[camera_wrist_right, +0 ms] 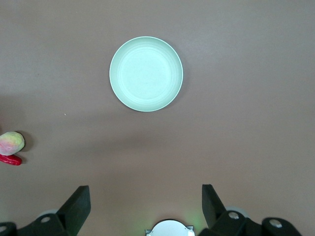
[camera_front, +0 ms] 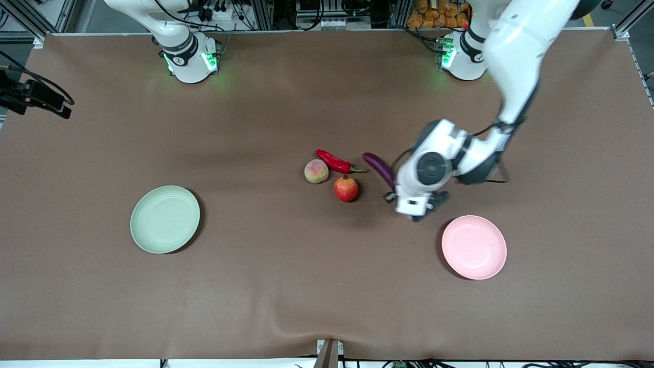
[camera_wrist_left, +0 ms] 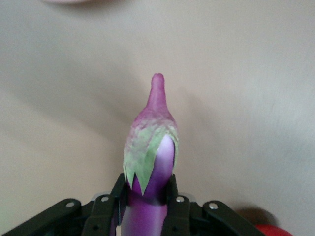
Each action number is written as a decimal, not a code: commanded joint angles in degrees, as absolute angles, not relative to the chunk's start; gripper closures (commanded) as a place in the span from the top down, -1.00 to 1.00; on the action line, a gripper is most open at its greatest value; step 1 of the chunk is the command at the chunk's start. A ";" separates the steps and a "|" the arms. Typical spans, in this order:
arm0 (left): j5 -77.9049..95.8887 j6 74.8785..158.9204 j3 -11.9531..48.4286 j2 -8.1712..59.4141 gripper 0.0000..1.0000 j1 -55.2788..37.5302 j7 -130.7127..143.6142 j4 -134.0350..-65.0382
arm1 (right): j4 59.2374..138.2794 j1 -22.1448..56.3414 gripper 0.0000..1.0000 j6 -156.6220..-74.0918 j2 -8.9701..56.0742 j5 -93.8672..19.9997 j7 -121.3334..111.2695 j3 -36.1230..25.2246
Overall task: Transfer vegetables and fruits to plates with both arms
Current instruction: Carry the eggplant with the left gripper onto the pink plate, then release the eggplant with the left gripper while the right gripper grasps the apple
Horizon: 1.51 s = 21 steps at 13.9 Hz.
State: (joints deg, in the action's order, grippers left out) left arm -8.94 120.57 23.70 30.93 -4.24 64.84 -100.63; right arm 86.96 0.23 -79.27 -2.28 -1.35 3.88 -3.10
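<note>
White jointed arms (camera_front: 511, 66), black screwed hands (camera_wrist_left: 147, 211).

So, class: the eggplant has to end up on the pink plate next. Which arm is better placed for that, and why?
Left. Its pincer is shut on the eggplant close to the pink plate. The right pincer hangs open, high above the green plate.

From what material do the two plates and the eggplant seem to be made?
Green plate and pink plate: probably matte plastic or fibre composite, with no glare and an even pale colour. Eggplant, held by the left gripper: glossy and very uniform, possibly a plastic replica, though that cannot be confirmed.
</note>
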 commanded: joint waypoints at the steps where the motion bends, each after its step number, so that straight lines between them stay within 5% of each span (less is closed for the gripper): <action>1: -10.02 118.83 24.08 28.83 -1.00 1.56 57.86 -98.63 | 86.57 1.05 1.00 -79.89 -0.28 -4.55 4.66 -2.81; 9: -15.20 120.23 23.91 40.15 -1.00 13.44 39.13 -85.97 | 86.22 9.56 1.00 -88.05 14.91 -10.20 4.83 -2.72; 16: -14.85 125.86 22.59 44.47 -1.00 14.50 35.60 -84.90 | 86.22 24.40 1.00 -105.71 31.45 -10.46 4.92 -2.46; 17: -14.85 125.86 22.41 44.47 -0.85 14.50 35.42 -84.82 | 86.22 27.83 1.00 -109.47 32.07 -10.55 5.10 -2.46; 19: -14.77 125.86 22.41 44.47 0.82 14.59 33.49 -84.55 | 86.22 31.80 1.00 -116.78 34.44 -14.13 10.68 -2.55; 21: -14.59 125.86 22.41 44.12 1.00 14.50 33.66 -84.46 | 85.26 33.04 1.00 -119.34 37.26 -19.13 16.33 -1.94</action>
